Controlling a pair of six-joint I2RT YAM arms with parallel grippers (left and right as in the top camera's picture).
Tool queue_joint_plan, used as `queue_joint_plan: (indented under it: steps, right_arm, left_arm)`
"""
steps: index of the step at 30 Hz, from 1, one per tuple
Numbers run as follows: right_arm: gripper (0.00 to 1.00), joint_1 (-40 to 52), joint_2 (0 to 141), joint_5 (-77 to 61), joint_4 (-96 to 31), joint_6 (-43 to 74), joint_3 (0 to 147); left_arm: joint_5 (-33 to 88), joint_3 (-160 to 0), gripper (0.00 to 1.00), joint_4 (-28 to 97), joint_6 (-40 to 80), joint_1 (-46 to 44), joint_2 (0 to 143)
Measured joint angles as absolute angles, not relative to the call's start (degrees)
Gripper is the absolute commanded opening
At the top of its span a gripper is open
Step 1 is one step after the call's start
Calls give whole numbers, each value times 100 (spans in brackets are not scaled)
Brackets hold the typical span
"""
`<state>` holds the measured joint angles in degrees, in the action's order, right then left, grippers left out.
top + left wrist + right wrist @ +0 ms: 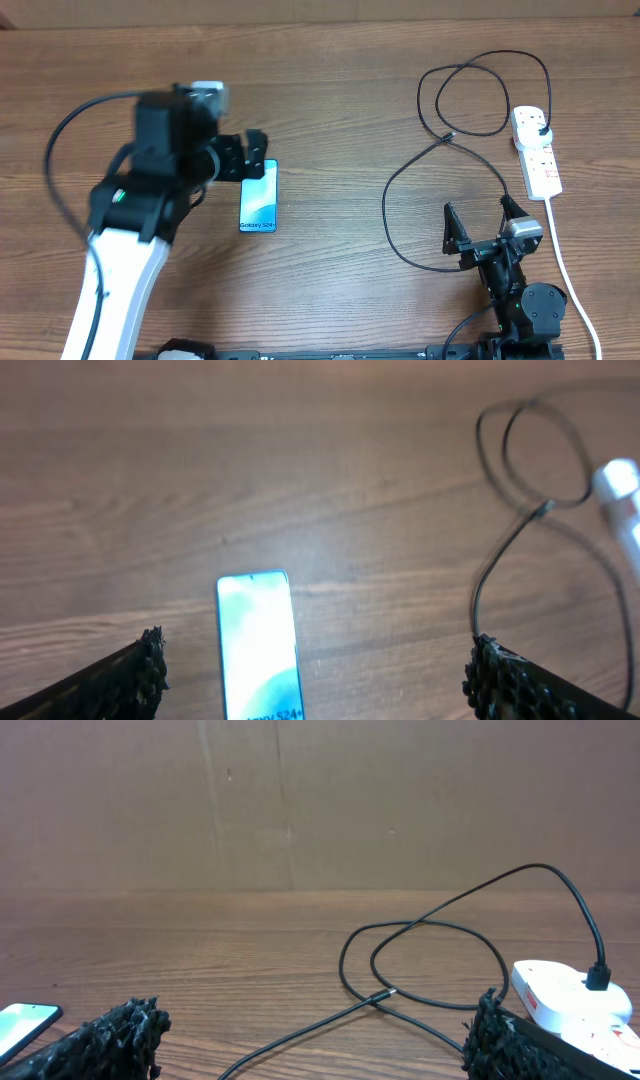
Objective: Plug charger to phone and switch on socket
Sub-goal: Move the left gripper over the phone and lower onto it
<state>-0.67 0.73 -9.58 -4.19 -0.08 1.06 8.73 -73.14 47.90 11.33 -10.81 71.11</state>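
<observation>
The phone (pixel 258 197) lies flat on the wood surface (pixel 320 60), left of centre, screen up and lit, with its long side running toward and away from the robot. The left gripper (pixel 245 155) hangs over the phone's far end with its fingers spread wide and nothing between them. In the left wrist view the phone sits between the two fingertips, touching neither.

The socket (pixel 535 150) lies at the far right of the surface, well apart from the phone. The charger (pixel 384 210) has its black plug (pixel 540 128) pushed into the socket's far end. From there its thin cable runs in loose loops across the surface to the left of the socket. The small tip (pixel 385 995) seems to lie loose on the surface among those loops, though it is too small to be sure. I cannot tell how the socket's switches are set. A thick white cord (pixel 562 255) leads from the socket's near end toward the robot.

The right gripper (pixel 482 225) is held well above the surface at the near right, fingers wide apart and empty, with a curve of the cable running just beside it.
</observation>
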Motion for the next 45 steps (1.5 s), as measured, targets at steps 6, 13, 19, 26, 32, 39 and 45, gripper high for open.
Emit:
queue_joint_plan:
  steps: [6,13,19,26,32,39,45]
  right_arm:
    - [100,-67,73,-958,-416,-8,106]
    - [100,-64,73,-961,-414,-8,106]
    - [100,-64,73,-958,-416,-8,106]
    - [100,-64,73,-958,-414,-8,106]
    - [100,-67,73,-958,-414,-8,106]
    - [100,-64,73,-958,-416,-8,106]
    - [100,-67,73,-961,-416,-8,106]
  left_arm:
    - [681,-7387,100,4901,1192,-1520,8215]
    - [661,-7389,100,5046,1208,-1566,9192]
    - [497,-7389,100,5269,1210,-1566,9784]
    - [113,-7389,100,5242,1214,-1566,10272]
    - [36,-7389,100,5210,1358,-1566,10687]
    - [14,-7387,99,5144,1363,-1520,10890]
    - [16,-7358,99,5089,1363,-1302,10890]
